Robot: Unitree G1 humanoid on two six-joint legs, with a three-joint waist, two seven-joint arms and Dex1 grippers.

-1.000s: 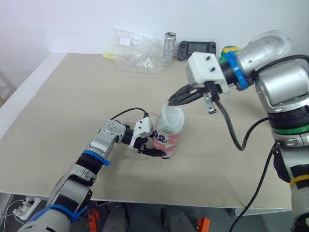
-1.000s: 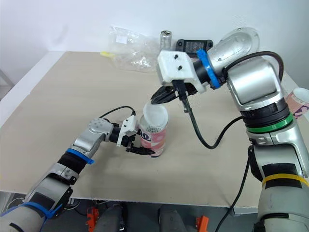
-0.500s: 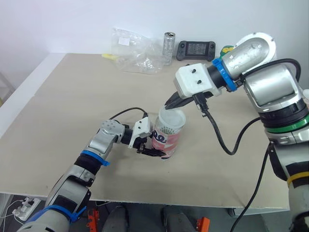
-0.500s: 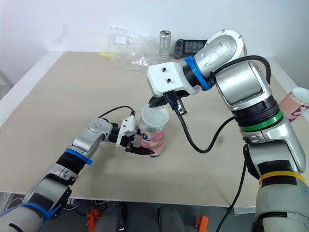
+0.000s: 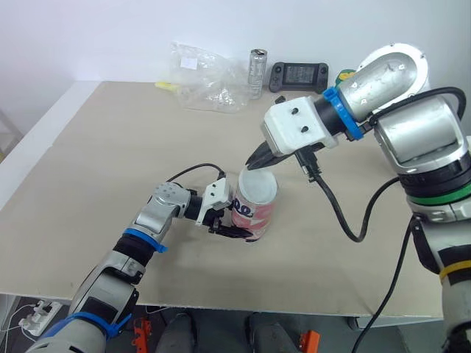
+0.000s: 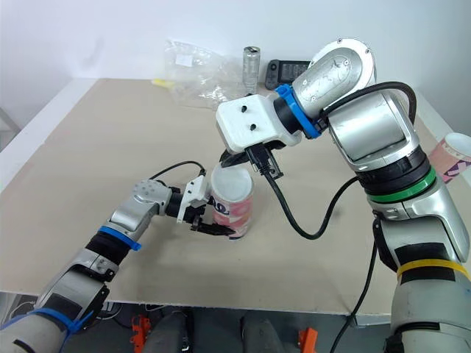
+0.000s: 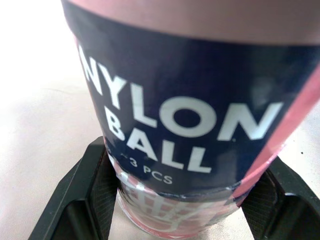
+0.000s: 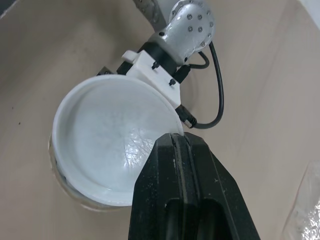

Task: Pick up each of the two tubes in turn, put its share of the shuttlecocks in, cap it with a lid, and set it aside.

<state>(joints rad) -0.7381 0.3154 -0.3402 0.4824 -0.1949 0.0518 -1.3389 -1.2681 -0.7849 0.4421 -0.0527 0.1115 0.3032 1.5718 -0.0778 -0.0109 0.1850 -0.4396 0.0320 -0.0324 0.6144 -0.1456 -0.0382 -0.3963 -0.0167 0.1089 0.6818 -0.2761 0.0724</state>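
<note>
Table of pale beige board takes up most of the scene. Over its middle reaches the right arm, silver with a blue ring at the wrist, and a black cable hangs from it. At the far edge lies a crumpled clear plastic bag. A black handheld game console lies further to the right, and a slim metal can stands upright between them. At the right edge of the right eye view a second tube shows, pink with a white lid on its mouth and partly cut off.

The tube in play stands upright on the table near the front middle. It is pink with a dark blue band that reads NYLON BALL, 3 PCS in the left wrist view. The left gripper clamps it low down, close to the base, with one black finger pressed against each side of the wall.

A white lid sits on the tube's mouth, hollow side up and roughly level; whether it is pushed fully home cannot be told. The right gripper comes down at it from the far side, its two fingers pressed together with the lid's rim nipped at their tips
</note>
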